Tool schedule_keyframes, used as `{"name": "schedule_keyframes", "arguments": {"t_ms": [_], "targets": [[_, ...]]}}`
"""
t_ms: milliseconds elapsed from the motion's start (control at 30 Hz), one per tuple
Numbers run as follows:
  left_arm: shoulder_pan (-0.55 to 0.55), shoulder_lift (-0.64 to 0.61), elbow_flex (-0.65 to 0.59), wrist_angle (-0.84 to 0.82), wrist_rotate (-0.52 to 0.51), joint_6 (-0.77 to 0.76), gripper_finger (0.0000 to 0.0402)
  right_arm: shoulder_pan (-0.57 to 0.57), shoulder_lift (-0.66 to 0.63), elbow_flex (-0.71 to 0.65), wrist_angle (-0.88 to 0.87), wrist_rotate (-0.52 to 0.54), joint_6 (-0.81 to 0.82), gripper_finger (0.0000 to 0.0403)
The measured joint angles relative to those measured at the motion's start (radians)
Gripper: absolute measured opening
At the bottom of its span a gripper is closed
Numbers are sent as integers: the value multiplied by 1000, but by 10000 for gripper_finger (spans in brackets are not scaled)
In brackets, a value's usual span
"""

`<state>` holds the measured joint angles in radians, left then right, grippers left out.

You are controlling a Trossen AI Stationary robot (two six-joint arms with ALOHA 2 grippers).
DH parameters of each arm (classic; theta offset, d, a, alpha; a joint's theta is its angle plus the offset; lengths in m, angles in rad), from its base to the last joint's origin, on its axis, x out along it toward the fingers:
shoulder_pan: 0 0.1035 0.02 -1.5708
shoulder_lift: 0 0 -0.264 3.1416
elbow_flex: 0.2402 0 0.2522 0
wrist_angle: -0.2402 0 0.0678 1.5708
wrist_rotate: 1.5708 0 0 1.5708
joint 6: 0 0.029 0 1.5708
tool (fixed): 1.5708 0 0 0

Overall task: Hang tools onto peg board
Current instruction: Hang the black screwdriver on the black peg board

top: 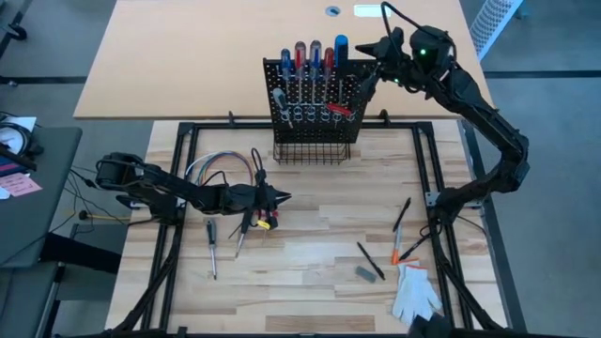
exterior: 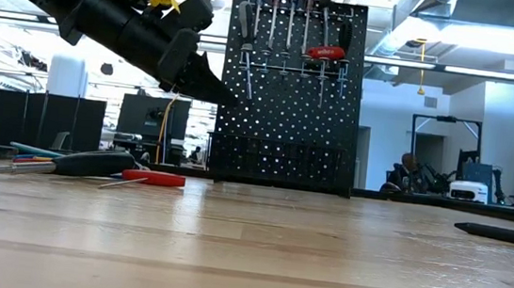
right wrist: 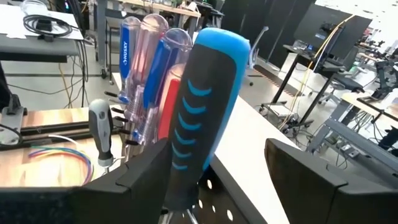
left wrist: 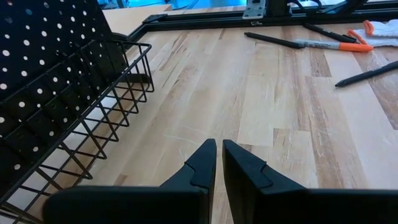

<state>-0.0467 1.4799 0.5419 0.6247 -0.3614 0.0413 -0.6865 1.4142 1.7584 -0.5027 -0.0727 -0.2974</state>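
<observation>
The black peg board (top: 315, 117) stands upright at the table's far side. Several screwdrivers hang in its rings, and a wire basket (left wrist: 93, 118) sits at its base. My right gripper (right wrist: 221, 162) is open at the board's top right corner. A blue-and-black screwdriver handle (right wrist: 205, 106) stands upright between its fingers. My left gripper (top: 279, 197) is shut and holds nothing. It hovers above the table in front of the board. Two screwdrivers (top: 211, 249) and a red-and-yellow tool (top: 264, 222) lie on the table beside it. My right gripper comes level at the blue-and-black handle from the board's right side. One finger (right wrist: 146, 177) lies close against the handle's lower side (right wrist: 180, 171). I cannot tell whether it touches. The screwdriver hangs upright in the board's row of tools.
A loop of coloured wires (top: 221, 167) lies at the left. Dark pens (top: 403, 215), an orange marker (top: 409, 252) and a white glove (top: 414, 292) lie at the right. The middle of the table (top: 319, 225) is bare wood.
</observation>
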Motion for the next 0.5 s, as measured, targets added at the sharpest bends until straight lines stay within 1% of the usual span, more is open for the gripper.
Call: {"name": "schedule_keyframes", "arguments": {"t_ms": [133, 267, 367, 433, 500], "targets": [[0, 0, 0, 0, 0, 0, 22, 6, -28, 0, -18, 1, -1, 265], [0, 0, 0, -1, 0, 0, 22, 40, -65, 2, -70, 74, 5, 265], [0, 0, 0, -8, 0, 5, 22, 110, -89, 0, -179, 138, 20, 265], [0, 0, 0, -8, 0, 5, 22, 181, -104, -31, -250, 174, 20, 265], [0, 0, 0, -11, 0, 4, 22, 263, -118, -80, -307, 232, 34, 264]]}}
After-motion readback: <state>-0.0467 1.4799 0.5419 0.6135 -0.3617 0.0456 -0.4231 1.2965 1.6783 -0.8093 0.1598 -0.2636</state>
